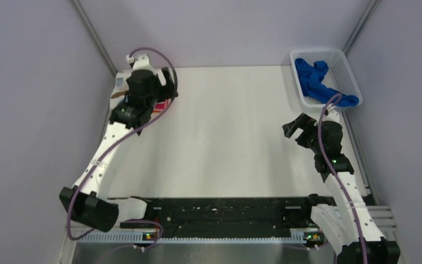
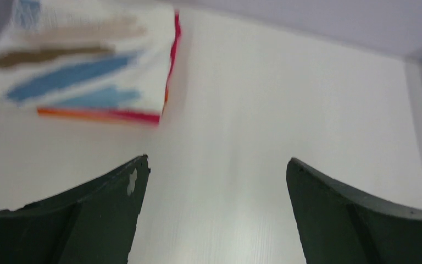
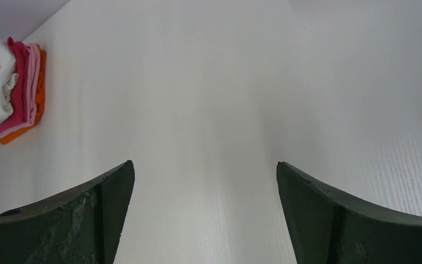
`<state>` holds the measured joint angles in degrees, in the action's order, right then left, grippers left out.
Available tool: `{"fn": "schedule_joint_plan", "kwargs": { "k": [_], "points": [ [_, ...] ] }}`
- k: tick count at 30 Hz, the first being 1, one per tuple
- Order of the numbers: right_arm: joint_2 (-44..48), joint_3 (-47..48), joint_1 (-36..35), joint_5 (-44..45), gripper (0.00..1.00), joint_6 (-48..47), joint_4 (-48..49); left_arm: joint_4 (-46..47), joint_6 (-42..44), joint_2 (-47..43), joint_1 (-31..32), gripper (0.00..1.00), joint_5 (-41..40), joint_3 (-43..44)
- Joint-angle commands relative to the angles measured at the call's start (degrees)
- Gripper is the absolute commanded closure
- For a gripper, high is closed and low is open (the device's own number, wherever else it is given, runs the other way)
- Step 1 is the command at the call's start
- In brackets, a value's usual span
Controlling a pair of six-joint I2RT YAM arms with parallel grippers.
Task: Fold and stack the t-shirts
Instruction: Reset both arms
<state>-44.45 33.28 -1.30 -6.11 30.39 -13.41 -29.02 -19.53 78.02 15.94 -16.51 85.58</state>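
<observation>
the folded white brush-stroke tee (image 2: 82,60) caps soft magenta tee (image 3: 17,82) and orange tee (image 3: 41,77) at ten o'clock on the smooth white worktop (image 1: 225,126). left hand (image 2: 214,165) and right hand (image 3: 204,165) both gape empty. next, seemingly: lifting the crumpled royal-blue tee (image 1: 318,80) from the white mesh basket (image 1: 346,70) at two o'clock.

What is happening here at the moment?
Two robot arms are stacking t-shirts. The white t-shirt lies folded on the magenta one and the orange one at the far left, near the open, empty left claw. The right claw is open too. The blue t-shirt sits crumpled in the basket, not yet folded.
</observation>
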Motion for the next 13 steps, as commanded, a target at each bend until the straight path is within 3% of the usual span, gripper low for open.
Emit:
{"fn": "schedule_joint_plan", "kwargs": {
  "k": [1, 6, 13],
  "points": [
    [3.38, -2.59, 0.42, -0.43, 0.01, 1.72, -2.91, 5.98, -9.48, -12.67, 2.48, 0.01, -0.10, -24.90],
    [8.28, -7.64, 0.42, 2.16, 0.01, 2.82, -5.55, 11.23, -13.95, -27.24, 2.84, 0.01, 2.66, -44.76],
    [13.80, -8.40, 0.42, 4.39, 0.01, 2.68, -5.81, 7.98, -13.97, -33.40, 2.86, 0.01, -1.50, -47.06]
  ]
}}
